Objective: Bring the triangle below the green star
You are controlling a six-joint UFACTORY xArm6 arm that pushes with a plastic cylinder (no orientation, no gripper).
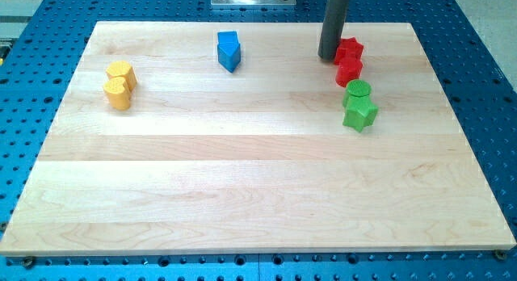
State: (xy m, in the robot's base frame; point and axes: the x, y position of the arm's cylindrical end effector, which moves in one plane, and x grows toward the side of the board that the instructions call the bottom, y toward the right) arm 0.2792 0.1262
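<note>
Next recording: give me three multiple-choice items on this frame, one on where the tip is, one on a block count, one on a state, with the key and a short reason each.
1. Where is my tip?
A. Just left of the red blocks near the view's top
B. Beside the yellow blocks
C. At the board's bottom edge

2. How many blocks lie on the board?
A. Five
B. Eight
C. Nine

3. How does the blue triangle block stand relative to the green star?
A. Directly below it
B. Touching it
C. Far to its upper left, apart

Key:
1 A: the rod ends beside the upper red block, above the lower red block.
2 B: two yellow blocks, two blue, two red, the green cylinder and the star.
3 C: bare board separates them.
</note>
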